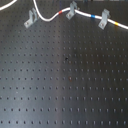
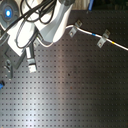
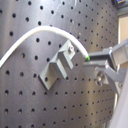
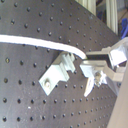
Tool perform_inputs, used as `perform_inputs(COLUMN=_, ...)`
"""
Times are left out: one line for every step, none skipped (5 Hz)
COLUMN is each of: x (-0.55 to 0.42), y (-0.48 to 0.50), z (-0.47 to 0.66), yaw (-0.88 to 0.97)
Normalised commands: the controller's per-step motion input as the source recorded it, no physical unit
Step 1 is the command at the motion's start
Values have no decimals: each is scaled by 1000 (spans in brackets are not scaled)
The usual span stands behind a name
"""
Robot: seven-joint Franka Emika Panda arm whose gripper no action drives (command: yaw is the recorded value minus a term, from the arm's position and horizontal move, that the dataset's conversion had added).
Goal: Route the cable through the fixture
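Near the table's [image 1: 65,85] far edge, the pincer [image 3: 98,63] is clamped on the cable [image 3: 35,34] just beside the fixture [image 3: 59,66], holding the cord above the prongs, apparently so it can be lowered between them.

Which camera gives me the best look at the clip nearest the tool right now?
The first wrist view: the clip fills mid-frame, with the cable arching over it to the tool. The second wrist view shows it similarly. In the first exterior view it is small, at upper left; in the second exterior view I can't make it out.
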Motion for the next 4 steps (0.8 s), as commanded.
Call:
perform_inputs(x=-124, y=-245, z=187, yaw=-368)
perform_inputs(x=56, y=-46, z=178, yaw=-214)
perform_inputs(x=92, y=-42, z=222, yaw=-148)
perform_inputs(x=64, y=-5, z=251, yaw=-57)
